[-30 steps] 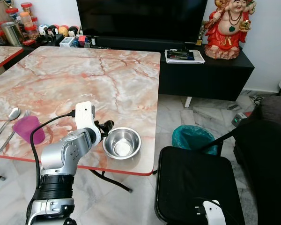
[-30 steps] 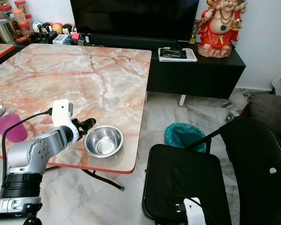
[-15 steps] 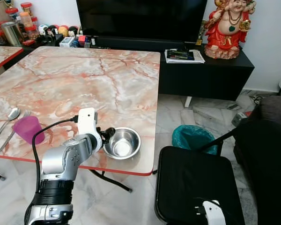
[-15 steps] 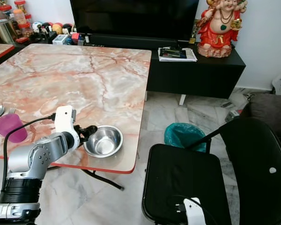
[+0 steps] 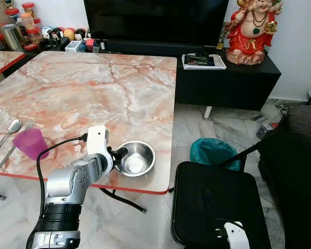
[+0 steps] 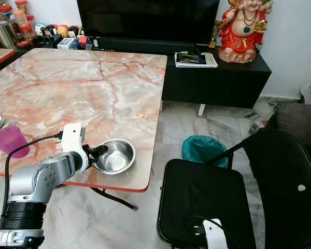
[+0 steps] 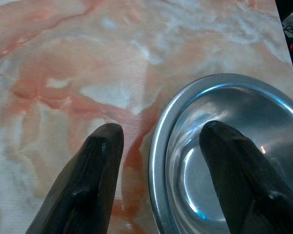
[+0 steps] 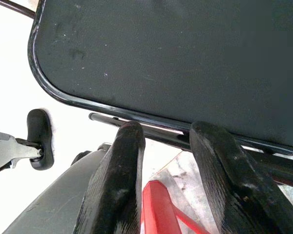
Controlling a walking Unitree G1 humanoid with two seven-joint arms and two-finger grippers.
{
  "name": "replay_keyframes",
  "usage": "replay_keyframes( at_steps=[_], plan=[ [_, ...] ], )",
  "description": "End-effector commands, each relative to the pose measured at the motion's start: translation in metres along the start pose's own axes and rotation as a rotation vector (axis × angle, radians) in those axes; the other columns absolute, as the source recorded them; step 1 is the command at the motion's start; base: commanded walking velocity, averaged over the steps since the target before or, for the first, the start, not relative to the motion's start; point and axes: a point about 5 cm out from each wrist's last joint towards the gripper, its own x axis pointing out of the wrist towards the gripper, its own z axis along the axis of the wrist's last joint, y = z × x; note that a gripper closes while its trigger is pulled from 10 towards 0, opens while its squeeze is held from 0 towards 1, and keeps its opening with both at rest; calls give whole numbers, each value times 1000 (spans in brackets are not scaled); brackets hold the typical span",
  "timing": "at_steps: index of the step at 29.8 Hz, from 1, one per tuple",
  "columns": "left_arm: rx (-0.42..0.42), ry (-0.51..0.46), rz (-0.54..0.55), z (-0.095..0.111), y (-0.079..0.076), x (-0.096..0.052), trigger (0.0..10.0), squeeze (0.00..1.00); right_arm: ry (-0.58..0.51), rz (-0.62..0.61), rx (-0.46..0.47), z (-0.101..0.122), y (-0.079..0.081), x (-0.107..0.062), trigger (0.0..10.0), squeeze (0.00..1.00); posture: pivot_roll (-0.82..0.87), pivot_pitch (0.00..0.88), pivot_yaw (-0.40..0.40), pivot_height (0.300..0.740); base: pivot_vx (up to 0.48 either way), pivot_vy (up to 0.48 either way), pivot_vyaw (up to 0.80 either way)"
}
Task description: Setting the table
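Note:
A steel bowl [image 5: 136, 157] sits near the front right corner of the marble table [image 5: 93, 88]. My left gripper [image 5: 118, 153] is open at the bowl's left rim. In the left wrist view one finger [image 7: 95, 161] rests over the tabletop outside the bowl [image 7: 224, 161] and the other finger [image 7: 229, 165] reaches inside it. A purple cup [image 5: 31, 143] stands at the front left, with a spoon [image 5: 13, 127] and a fork [image 5: 22, 134] beside it. My right gripper [image 8: 171, 134] hangs open over the black chair seat [image 8: 185, 58].
A black folding chair [image 5: 217, 207] stands right of the table, close to its red front edge. A green-lined bin [image 5: 213, 153] sits on the floor behind it. Farther back are a black TV cabinet [image 5: 228, 78] and a red statue [image 5: 249, 31].
My left gripper has slid right and lower, from beside the bowl to straddling its left rim. The bowl has stayed in place.

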Motion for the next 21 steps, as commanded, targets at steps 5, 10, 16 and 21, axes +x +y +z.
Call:
replay_keyframes(
  at_steps=[5, 10, 16, 21],
  plan=[
    [9, 12, 4, -3, 0, 1, 10000, 0, -2, -7, -7, 1, -2, 0, 10000, 0, 5, 0, -6, 740, 0, 0, 0],
    [8, 15, 5, -4, 0, 2, 9451, 0, -2, -6, -7, 1, -2, 0, 10000, 0, 5, 0, -6, 740, 0, 0, 0],
    [9, 17, -4, -4, -2, 2, 3608, 0, -2, -7, -7, 2, -2, 0, 10000, 0, 4, 0, -7, 740, 0, 0, 0],
    [8, 18, -4, -4, -2, 2, 3882, 0, -2, -6, -8, 2, -2, 0, 10000, 0, 4, 0, -8, 740, 0, 0, 0]
  ],
)
